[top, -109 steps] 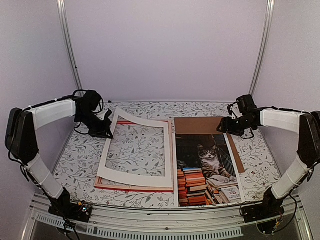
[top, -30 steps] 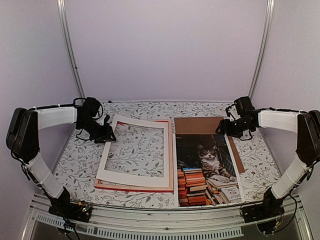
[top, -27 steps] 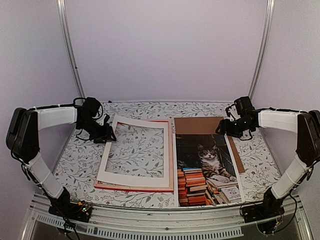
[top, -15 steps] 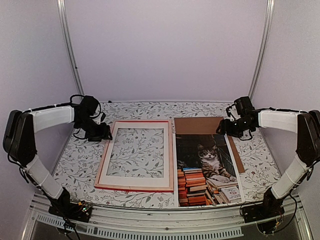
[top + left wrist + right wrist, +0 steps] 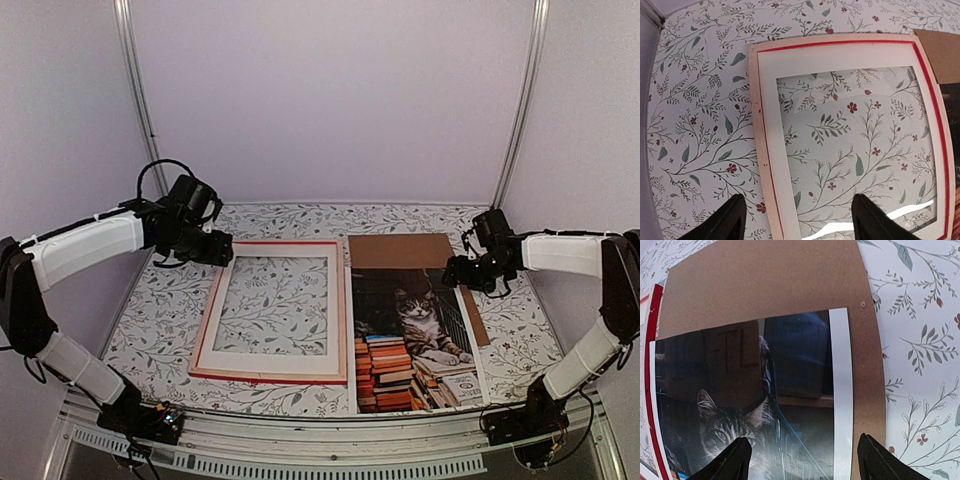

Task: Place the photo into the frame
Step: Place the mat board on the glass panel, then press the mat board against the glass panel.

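The photo (image 5: 415, 335) is a tall paper print: a grey-and-white tabby sitting above stacks of orange, red and white books, dark in its upper half, with a narrow white margin down the right side. It lies flat at the right centre of the top view. Its upper part rests on a plain brown backing board (image 5: 395, 250), and its lower end runs down towards the near edge of the flower-patterned desk (image 5: 160, 310). In the right wrist view the surface shows glare and reflections, so it is probably glossy and slippery, and it would mark easily. It looks thin, light and floppy, and it would likely sag or crease if lifted by one point. The white margin or a top corner seems the safest place to pinch it, ideally with a second hold so the sheet stays taut. The frame (image 5: 285, 244) lies flat just left of the photo, at the centre left. It has thin red rails and a white mat board (image 5: 270, 362) sitting inside it, and the desk pattern shows through the window. The mat probably has to come out or be lifted before the print can go in. The left pincer (image 5: 218, 252) hovers over the frame's upper left corner, its jaws spread wide and holding nothing. The right pincer (image 5: 458, 275) hangs over the photo's upper right, also spread wide and empty.
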### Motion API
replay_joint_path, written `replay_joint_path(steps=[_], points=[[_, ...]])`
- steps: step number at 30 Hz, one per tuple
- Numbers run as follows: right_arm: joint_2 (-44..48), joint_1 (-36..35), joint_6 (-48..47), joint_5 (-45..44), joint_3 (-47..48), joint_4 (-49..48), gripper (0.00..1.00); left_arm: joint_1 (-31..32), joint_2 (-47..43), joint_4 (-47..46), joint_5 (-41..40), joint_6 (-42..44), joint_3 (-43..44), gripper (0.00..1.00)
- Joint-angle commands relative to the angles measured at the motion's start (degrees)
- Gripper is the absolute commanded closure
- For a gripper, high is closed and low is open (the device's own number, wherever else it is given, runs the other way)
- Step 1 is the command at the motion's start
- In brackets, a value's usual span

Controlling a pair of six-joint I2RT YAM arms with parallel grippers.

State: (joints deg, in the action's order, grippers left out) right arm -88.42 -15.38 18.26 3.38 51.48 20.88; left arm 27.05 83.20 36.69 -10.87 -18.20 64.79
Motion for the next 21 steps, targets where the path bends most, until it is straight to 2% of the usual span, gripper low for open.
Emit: replay_joint_path(steps=[1, 9, 21], points=[[2.0, -0.3, 2.0, 0.7, -2.2, -1.3, 0.23, -0.3, 1.5, -3.5, -1.6, -0.2, 0.0, 0.25], [3.2, -0.4, 2.1, 3.3, -2.6, -5.0, 0.21, -0.4, 10.2, -9.6, -4.0, -0.4, 4.8, 0.22], [4.4, -0.4, 1.1, 3.6, -2.6, -6.8, 0.16, -3.2, 30.6, -14.1, -3.3, 4.9, 17.9, 0.16]])
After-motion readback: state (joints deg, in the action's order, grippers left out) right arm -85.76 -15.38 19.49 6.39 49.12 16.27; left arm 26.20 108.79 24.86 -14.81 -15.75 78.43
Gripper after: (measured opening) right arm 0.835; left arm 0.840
